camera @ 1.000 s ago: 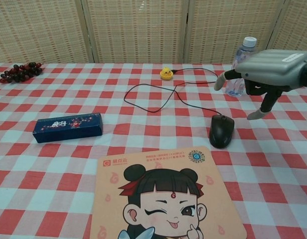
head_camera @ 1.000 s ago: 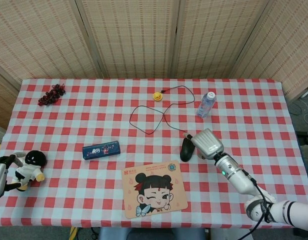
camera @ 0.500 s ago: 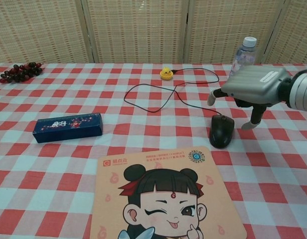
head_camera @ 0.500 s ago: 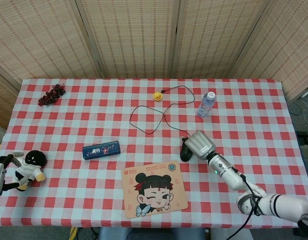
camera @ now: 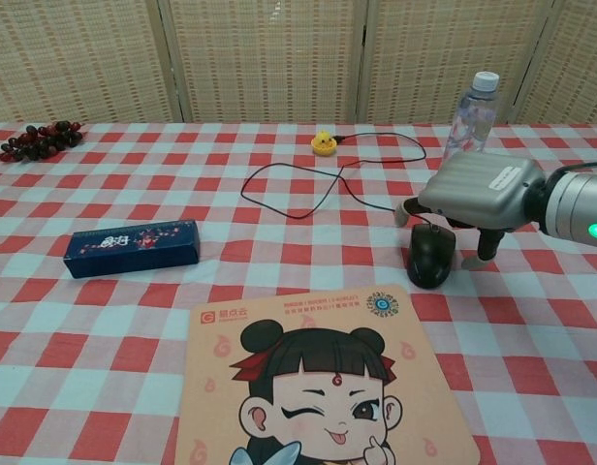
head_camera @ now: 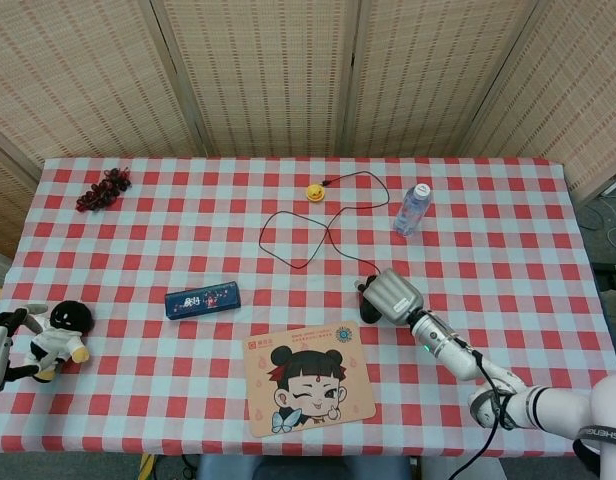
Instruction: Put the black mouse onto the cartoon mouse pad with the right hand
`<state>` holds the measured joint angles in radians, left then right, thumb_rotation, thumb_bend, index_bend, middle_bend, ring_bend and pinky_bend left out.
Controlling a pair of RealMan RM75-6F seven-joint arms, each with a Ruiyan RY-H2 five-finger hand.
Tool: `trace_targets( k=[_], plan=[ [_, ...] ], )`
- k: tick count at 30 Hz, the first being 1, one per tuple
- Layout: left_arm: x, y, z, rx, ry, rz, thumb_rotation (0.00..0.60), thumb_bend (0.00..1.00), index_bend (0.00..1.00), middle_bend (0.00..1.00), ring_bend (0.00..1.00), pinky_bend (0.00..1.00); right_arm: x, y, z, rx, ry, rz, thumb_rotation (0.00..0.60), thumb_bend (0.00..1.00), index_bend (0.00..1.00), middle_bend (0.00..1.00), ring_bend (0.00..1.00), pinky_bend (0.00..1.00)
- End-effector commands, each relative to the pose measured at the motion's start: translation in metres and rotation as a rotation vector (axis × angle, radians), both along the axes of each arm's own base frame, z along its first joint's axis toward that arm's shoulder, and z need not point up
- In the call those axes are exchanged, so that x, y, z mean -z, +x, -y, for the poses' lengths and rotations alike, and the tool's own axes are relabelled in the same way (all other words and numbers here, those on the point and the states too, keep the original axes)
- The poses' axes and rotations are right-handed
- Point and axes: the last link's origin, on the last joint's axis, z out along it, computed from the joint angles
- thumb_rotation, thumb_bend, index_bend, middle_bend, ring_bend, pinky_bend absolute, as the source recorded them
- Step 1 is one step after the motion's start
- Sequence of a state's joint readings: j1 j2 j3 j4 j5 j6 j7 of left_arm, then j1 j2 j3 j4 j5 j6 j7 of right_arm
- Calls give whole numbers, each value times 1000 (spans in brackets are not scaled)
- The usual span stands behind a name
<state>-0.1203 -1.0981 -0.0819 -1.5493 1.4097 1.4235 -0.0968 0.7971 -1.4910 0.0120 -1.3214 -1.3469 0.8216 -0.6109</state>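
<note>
- Although the right hand [camera: 470, 191] is hanging directly over the black mouse [camera: 431, 256], its fingers are spreading apart around the mouse and holding nothing; whether any fingertip is touching the mouse is not coming through in either view
- The hand's grey back is covering the rear of the mouse in the head view, leaving only a dark sliver [head_camera: 369, 306] showing at its left edge
- In the chest view, one finger [camera: 408, 210] is reaching down to the mouse's left and another is standing on the cloth to its right, while the rest are hiding under the hand's body
- The mouse is sitting on the checked tablecloth [camera: 279, 252], just beyond the far right corner of the cartoon mouse pad [camera: 328, 378] and apart from it
- The pad's near edge is running off the bottom of the chest view
- The mouse's thin black cable [camera: 308, 179] is looping away toward a small yellow duck [camera: 324, 143], where its end is too small to make out
- The right forearm is being cut off at the frame's right edge in the chest view, with a green light glowing on it
- The left hand [head_camera: 0, 345] is showing only partly at the left edge of the head view, beside a plush doll [head_camera: 60, 332]; how its fingers are lying cannot be told
- A blue box [camera: 132, 247], a water bottle [camera: 470, 114] and a bunch of dark grapes [camera: 37, 138] are lying well apart from the mouse
</note>
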Motion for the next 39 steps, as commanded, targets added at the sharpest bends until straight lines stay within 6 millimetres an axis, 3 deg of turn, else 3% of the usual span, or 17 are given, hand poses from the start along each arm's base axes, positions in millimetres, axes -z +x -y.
trace_targets(
  k=[1, 15, 28, 39],
  plan=[
    [0, 0, 0, 0, 0, 1, 600, 93, 386, 504, 374, 534, 3, 0, 1, 1, -1, -3, 600, 0, 238, 1000, 1000, 1000],
    [-1, 0, 0, -2, 2, 2, 600, 93, 387, 504, 374, 534, 11, 0, 8, 30, -20, -8, 600, 0, 296, 1000, 1000, 1000],
    [-2, -1, 0, -6, 5, 3, 600, 93, 387, 504, 375, 534, 10, -1, 12, 50, -40, -16, 600, 0, 437, 1000, 1000, 1000],
    [-7, -3, 0, -17, 27, 0, 600, 93, 387, 504, 374, 534, -9, 24, 0, -25, -40, 84, 600, 0, 442, 1000, 1000, 1000]
  ],
)
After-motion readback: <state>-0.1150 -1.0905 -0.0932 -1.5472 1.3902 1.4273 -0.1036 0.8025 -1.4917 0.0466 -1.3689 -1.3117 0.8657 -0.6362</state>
